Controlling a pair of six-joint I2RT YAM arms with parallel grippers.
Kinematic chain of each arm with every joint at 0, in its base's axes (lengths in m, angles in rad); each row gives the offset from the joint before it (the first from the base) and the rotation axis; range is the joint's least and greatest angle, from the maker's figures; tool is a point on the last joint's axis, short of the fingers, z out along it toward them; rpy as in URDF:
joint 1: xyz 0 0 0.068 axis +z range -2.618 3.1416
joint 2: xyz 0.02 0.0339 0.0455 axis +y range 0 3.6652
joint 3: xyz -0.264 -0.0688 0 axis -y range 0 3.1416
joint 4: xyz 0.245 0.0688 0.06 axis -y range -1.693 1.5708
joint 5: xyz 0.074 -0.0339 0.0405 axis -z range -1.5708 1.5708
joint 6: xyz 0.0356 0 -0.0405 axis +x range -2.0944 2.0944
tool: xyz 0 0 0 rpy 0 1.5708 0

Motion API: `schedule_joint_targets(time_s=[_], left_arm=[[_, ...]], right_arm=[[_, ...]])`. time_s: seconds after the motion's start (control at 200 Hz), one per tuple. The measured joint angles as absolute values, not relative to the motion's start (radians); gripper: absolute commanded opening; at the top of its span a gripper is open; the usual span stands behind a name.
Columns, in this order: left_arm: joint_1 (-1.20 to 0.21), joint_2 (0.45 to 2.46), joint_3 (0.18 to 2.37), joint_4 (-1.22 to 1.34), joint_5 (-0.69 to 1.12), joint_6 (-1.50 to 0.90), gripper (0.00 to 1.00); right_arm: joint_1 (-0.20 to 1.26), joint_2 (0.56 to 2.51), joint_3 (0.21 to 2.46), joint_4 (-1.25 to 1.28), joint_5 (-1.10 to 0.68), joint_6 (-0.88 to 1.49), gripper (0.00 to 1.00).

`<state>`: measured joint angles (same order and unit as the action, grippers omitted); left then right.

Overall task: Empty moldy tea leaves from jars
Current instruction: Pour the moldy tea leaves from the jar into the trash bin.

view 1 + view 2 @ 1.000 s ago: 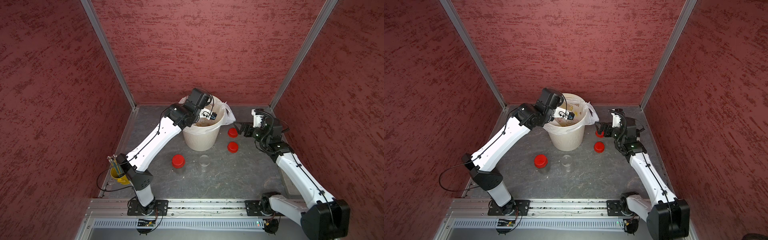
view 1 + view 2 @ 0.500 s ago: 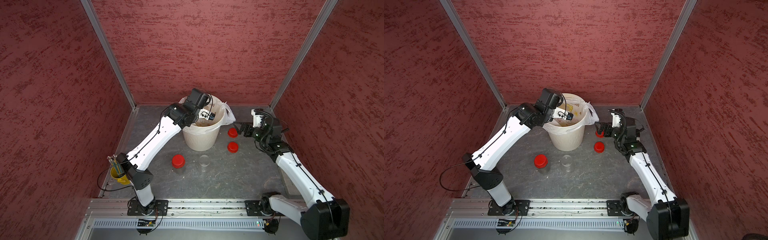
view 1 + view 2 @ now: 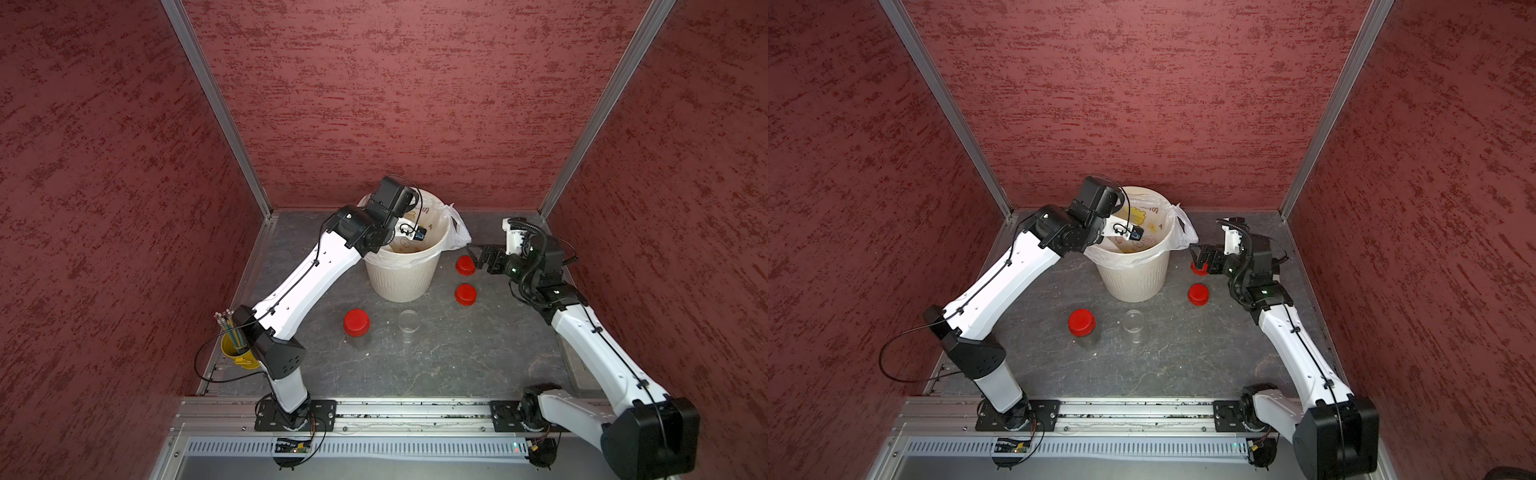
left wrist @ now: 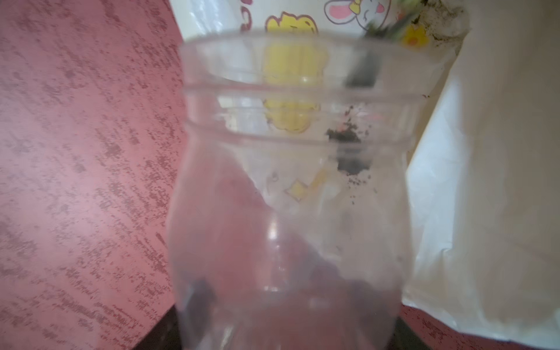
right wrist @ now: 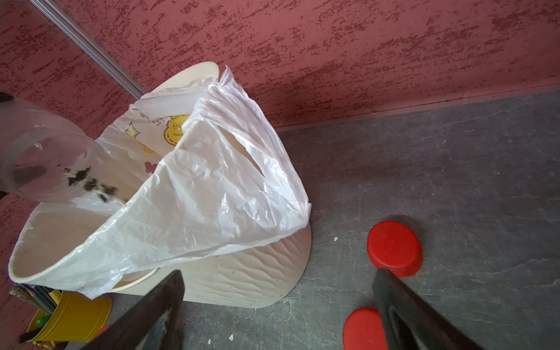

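Left gripper [image 4: 281, 309] tips a jar [image 4: 288, 181] over the bin [image 3: 401, 278].
Its jaws pinch the jar's lower part, and dark tea leaves [image 5: 91, 181] spill from the open mouth into the bin's bag [image 5: 212, 181]. The right gripper [image 5: 278, 275] hovers right of the bin, jaws spread, just beside a red cap [image 3: 465, 264]. A second cap [image 3: 466, 294] lies near. On the robot's side of the bin stand a capped jar [image 3: 356, 326] and an uncapped jar [image 3: 408, 326].

Three clear jars are in view: one capped jar [image 3: 356, 324], one open jar [image 3: 408, 328], one tipped jar [image 4: 288, 212]. Two loose red caps [image 3: 465, 264] [image 3: 465, 294], one bin [image 3: 401, 278], one white bag [image 3: 457, 232], one yellow cup of pencils [image 3: 241, 359], two robot arms [image 3: 307, 282] [image 3: 590, 345].
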<state>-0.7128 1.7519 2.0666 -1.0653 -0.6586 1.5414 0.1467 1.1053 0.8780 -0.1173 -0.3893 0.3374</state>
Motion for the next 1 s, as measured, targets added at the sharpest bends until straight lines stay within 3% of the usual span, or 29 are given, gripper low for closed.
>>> schedule_joint_targets(time_s=[0.997], left_arm=[[-0.761, 1.746, 2.126, -1.061, -0.659, 1.542, 0.66]], right_arm=[[0.147, 1.105, 0.878, -0.117, -0.394, 0.341, 0.99]])
